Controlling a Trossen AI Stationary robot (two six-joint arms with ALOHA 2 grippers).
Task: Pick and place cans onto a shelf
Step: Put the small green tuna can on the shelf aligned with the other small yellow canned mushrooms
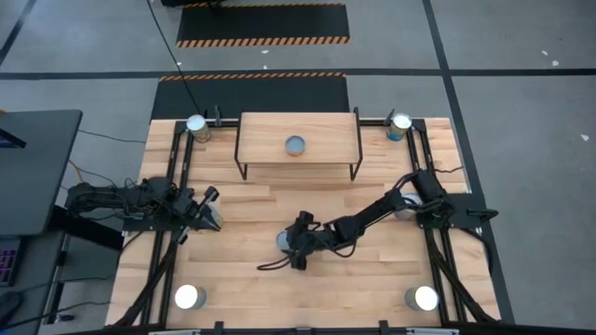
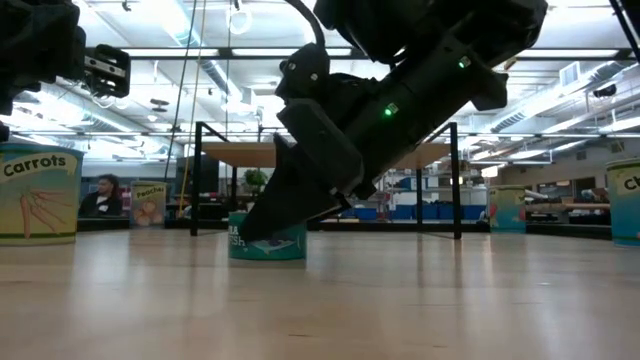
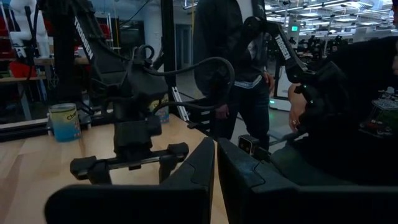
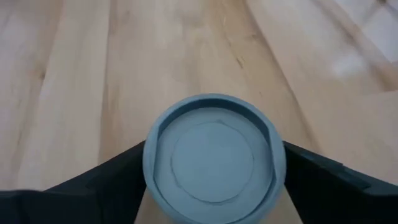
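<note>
A: Looking straight down first: one blue-grey-topped can (image 1: 295,144) already stands mid-board on the shelf (image 1: 256,126) at the table's far edge. Silver-topped cans wait at the corners: far left (image 1: 196,125), far right (image 1: 401,122), near left (image 1: 189,297), near right (image 1: 425,298).

B: So one placed, by my count, and most left. And the right gripper (image 1: 289,244)?

A: Mid-table, over a second small can (image 1: 283,240). From table height that teal-labelled can (image 2: 267,244) stands upright on the wood under the fingers.

B: The left arm's camera?

A: Its own left gripper (image 3: 215,163) is closed, empty, parked near the table's left edge.

B: And the right arm's?

A: Dark fingers (image 4: 115,171) flank the can's rim (image 4: 214,155), spread either side; I can't tell if they've pinched it. I'd judge the second pick underway.
</note>
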